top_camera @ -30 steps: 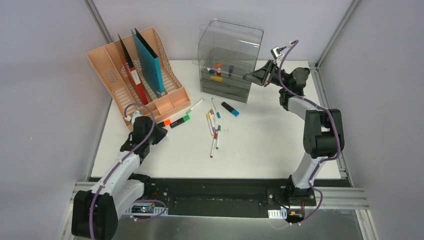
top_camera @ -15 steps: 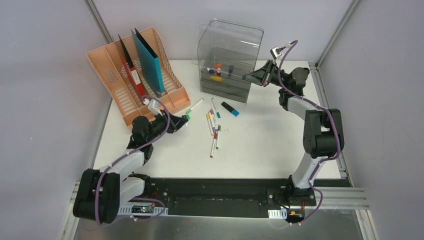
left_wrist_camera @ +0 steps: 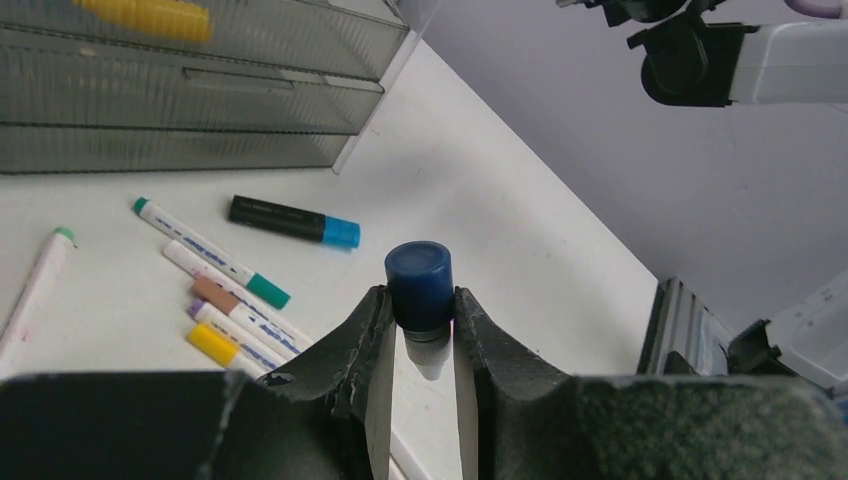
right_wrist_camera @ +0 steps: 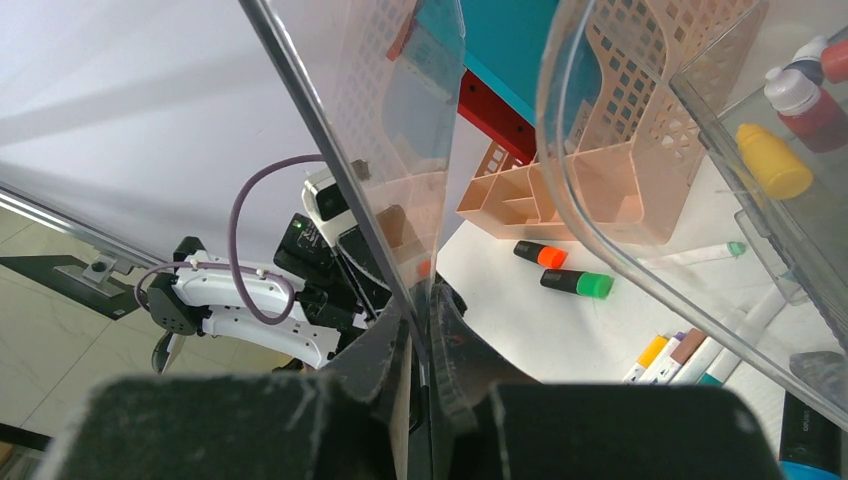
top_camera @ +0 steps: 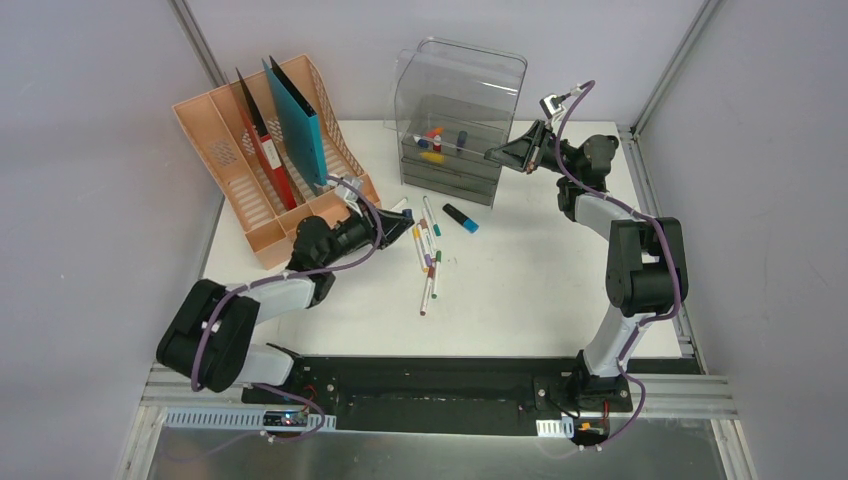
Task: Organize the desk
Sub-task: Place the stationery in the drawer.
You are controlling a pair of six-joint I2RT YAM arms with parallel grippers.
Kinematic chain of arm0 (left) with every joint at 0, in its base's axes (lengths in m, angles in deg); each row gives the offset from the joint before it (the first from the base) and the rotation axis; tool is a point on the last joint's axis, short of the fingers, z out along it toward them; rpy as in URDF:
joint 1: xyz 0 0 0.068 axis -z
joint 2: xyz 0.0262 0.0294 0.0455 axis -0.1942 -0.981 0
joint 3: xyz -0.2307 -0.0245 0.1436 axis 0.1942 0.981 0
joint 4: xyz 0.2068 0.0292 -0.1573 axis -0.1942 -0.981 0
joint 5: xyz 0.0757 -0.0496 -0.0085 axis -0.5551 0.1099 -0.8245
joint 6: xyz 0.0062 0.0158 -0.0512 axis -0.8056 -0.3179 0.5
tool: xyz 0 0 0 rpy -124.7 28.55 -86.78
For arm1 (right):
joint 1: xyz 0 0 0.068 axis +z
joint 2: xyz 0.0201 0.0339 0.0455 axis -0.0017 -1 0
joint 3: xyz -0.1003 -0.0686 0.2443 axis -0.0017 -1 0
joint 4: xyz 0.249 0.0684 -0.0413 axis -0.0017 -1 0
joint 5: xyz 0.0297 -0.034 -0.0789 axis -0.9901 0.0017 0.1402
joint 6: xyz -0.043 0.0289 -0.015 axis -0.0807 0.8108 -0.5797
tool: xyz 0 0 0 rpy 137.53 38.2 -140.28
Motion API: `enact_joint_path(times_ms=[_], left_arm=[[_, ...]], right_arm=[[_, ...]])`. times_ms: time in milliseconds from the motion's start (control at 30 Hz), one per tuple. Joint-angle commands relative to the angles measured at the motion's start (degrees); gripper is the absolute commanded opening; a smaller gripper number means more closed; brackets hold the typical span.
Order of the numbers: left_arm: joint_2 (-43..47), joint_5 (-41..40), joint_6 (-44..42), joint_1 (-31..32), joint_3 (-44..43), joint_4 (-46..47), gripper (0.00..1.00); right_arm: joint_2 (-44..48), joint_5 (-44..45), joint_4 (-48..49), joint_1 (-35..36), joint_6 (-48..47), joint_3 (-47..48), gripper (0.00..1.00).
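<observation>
Desk (top_camera: 540, 290) gets messier if the blue bottle (left_wrist_camera: 418, 272) slips from the narrow pinch of my left pincer (left_wrist_camera: 420, 305), or if my right pincer (right_wrist_camera: 422, 322), clamped on the drawer box's clear lid, tips it.

I can see the blue body of the bottle (left_wrist_camera: 419, 275) in my left gripper (left_wrist_camera: 420, 310); its white cap shows down between the jaws. From above, that gripper is easy to make out. The drawer box (left_wrist_camera: 190, 120) runs off the top edge. A black pen (right_wrist_camera: 815, 435) is cut off at the right wrist view's corner.
</observation>
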Motion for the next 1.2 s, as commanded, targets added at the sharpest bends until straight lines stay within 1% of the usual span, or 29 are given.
enact_joint_path(times_ms=[0,233,367,433,567,700,900,1167], left_arm=[[-5.84,-5.8,-2.65,1.87,-3.94,11.3,0.0],[-16.77,-12.48,-2.08,4.29,-9.97,19.93,0.0],[-23.42,-15.9,-0.05,4.84,-13.73,25.67,0.0],[-26.23,-17.37,0.88,4.97,-15.71,27.08,0.0],[-30.82,-18.85,1.58,5.41,-20.09,27.15,0.0],[-34.51,-18.33,2.03,5.77,-25.03,27.17,0.0],[-38.38,-18.54,2.99,6.4,-30.89,27.15,0.0],[-43.71,-20.34,5.12,7.39,-37.9,27.15,0.03]], right_arm=[[-0.19,-3.39,-0.95,1.75,1.72,0.99,0.06],[0.09,-3.52,-1.02,1.79,1.78,1.09,0.05],[0.23,-3.59,-1.0,1.76,1.87,1.12,0.05],[0.29,-3.61,-1.0,1.8,1.8,1.18,0.05],[0.43,-3.61,-1.0,1.76,1.8,1.16,0.05],[0.46,-3.61,-1.02,1.8,1.86,1.28,0.05],[0.66,-3.63,-1.02,1.77,1.93,1.25,0.06],[0.8,-3.61,-0.93,1.8,2.02,1.27,0.06]])
